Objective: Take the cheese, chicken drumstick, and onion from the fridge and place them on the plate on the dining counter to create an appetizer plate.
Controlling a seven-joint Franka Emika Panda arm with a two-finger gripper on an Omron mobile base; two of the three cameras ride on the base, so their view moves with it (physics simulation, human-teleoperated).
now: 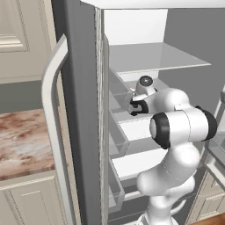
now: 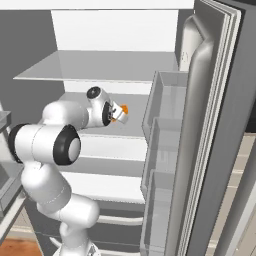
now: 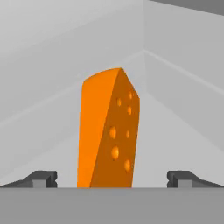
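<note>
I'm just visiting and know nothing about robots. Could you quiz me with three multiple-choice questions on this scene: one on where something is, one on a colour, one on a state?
1. Where is the cheese?
A. on a white shelf inside the fridge
B. on a plate
C. on the floor

2. What colour is the cheese?
A. green
B. orange
C. white

3. How does the gripper stand?
A. shut on the cheese
B. shut on nothing
C. open, a fingertip on either side of the cheese

Answers: 1 A, the wedge stands on a shelf near a back corner. 2 B, bright orange with holes. 3 C, both fingertips stand clear of it.
</note>
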